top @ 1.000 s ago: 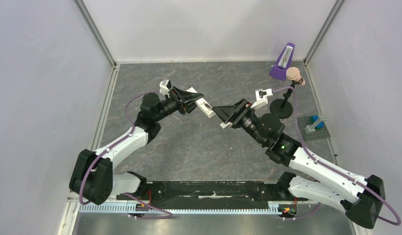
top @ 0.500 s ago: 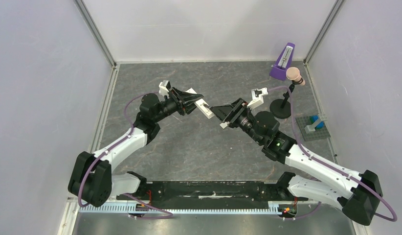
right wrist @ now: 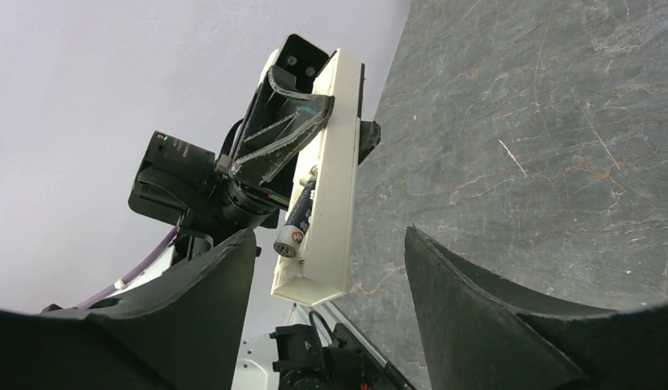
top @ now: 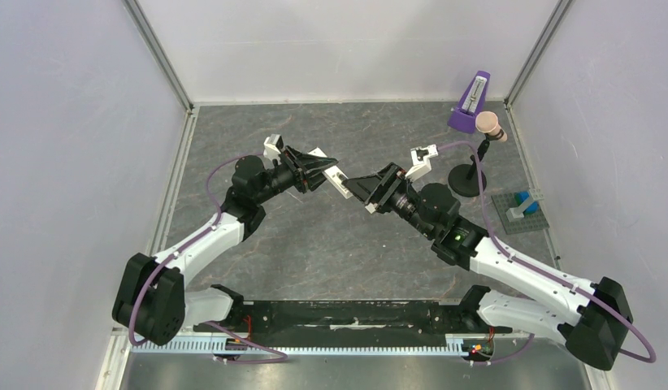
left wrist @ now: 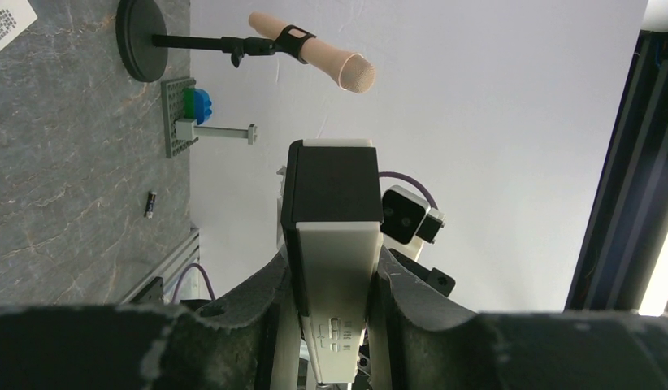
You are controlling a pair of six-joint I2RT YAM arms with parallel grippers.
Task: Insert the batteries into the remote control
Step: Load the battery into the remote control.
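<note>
My left gripper (top: 327, 171) is shut on the white remote control (top: 339, 180) and holds it in the air over the middle of the table. In the left wrist view the remote control (left wrist: 331, 244) sits clamped between both fingers, with its dark end pointing away. In the right wrist view one battery (right wrist: 297, 219) lies partly in the remote control's (right wrist: 329, 175) side recess, its near end sticking out. My right gripper (right wrist: 331, 268) is open, with a finger on either side of the remote's free end and touching nothing. A second battery (left wrist: 150, 204) lies on the table.
A purple metronome (top: 470, 101) stands at the back right. Next to it stands a microphone (top: 489, 123) on a black round-based stand (top: 467, 180). A grey brick plate with a blue brick (top: 522, 207) lies by the right wall. A white card (left wrist: 7, 20) lies on the table.
My right gripper has moved left, closer around the remote's free end. The left arm has held the remote nearly still.
</note>
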